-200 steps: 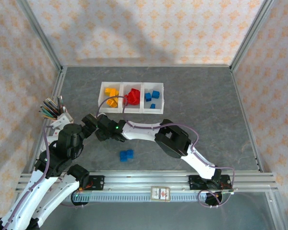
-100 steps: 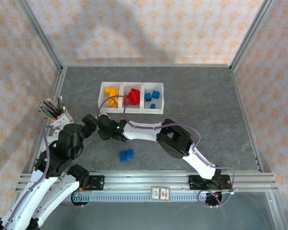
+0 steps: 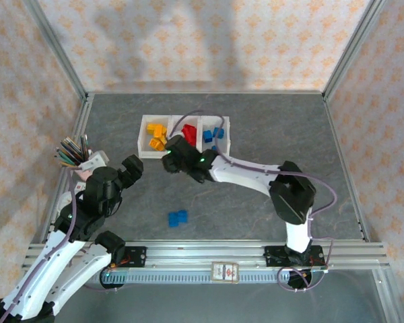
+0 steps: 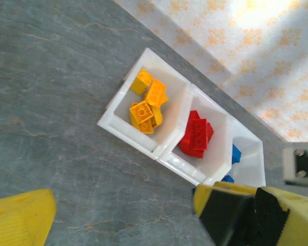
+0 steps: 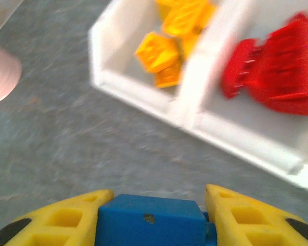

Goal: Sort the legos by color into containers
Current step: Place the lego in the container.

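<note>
**Blue brick in right gripper, just short of the bins; blue compartment is further right**

The right gripper (image 5: 156,199) is clamped on a blue brick (image 5: 150,225), one finger flat on each side face. It hangs over the table (image 3: 289,134) just on the near side of the bin row (image 3: 141,138). It's roughly in line with the divider between the yellow-orange bricks (image 5: 161,51) and the red bricks (image 5: 277,66). My read of the target is the right-end compartment, where the binned blue bricks (image 3: 214,134) sit.

Handling:
- The brick looks like hard moulded plastic: light and stiff, so it won't crush.
- The faces are smooth, so a corner pinch would likely slip or twist. The current grip on flat opposite walls is the right one.
- Release low, because a light brick can bounce off the ones already in there.

Edges and room:
- The bin walls look thin and the row looks light. Clipping the near rim would probably shove all three bins.
- Carry above rim height, and either cross over the red compartment or go right along the near side first.
- The red pile looks to stand fairly high, so allow for it.
- There's open table to the right of the bins and beyond them.

The left gripper (image 4: 123,200) has its jaws wide apart and holds nothing. It sits to the near left of the bins, beside the pink cup (image 5: 0,72) of pencils (image 3: 71,149), and is near the right gripper but not touching it.

Loose blue bricks (image 3: 178,218) lie on the near table, well apart from the bins, with free room all round for a top pick.
</note>
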Robot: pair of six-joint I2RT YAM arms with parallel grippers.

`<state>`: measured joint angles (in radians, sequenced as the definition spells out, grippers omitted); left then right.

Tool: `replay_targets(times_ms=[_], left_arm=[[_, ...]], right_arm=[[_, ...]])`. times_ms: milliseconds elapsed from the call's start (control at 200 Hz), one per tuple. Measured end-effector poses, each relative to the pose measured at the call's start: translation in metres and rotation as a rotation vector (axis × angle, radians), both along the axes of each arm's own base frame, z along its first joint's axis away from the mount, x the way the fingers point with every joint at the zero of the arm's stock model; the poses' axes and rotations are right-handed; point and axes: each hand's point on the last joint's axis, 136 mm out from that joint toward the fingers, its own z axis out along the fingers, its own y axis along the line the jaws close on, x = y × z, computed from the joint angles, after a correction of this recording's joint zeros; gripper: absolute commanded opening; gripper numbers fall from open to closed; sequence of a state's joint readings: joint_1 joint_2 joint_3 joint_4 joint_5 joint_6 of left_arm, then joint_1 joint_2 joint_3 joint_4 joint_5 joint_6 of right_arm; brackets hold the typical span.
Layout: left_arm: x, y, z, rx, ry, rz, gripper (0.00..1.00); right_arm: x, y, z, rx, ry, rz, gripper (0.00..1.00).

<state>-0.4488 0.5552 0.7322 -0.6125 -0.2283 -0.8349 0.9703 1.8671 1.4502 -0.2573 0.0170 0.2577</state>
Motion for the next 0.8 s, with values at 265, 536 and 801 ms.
replay_targets(times_ms=[265,536,801], left_arm=[[0.029,-0.032,0.004,-0.015,-0.027,-0.114,1.0],[0.053,-0.059,-0.013,-0.02,-0.015,-0.205,1.0],[0.061,-0.066,-0.012,-0.017,-0.029,-0.224,1.0]], right_arm=[[0.063,-0.097,0.012,-0.023,-0.03,-0.255,0.33],[0.108,-0.158,0.004,-0.08,-0.046,-0.421,0.33],[0.14,-0.165,-0.039,-0.166,-0.009,-0.452,0.47]])
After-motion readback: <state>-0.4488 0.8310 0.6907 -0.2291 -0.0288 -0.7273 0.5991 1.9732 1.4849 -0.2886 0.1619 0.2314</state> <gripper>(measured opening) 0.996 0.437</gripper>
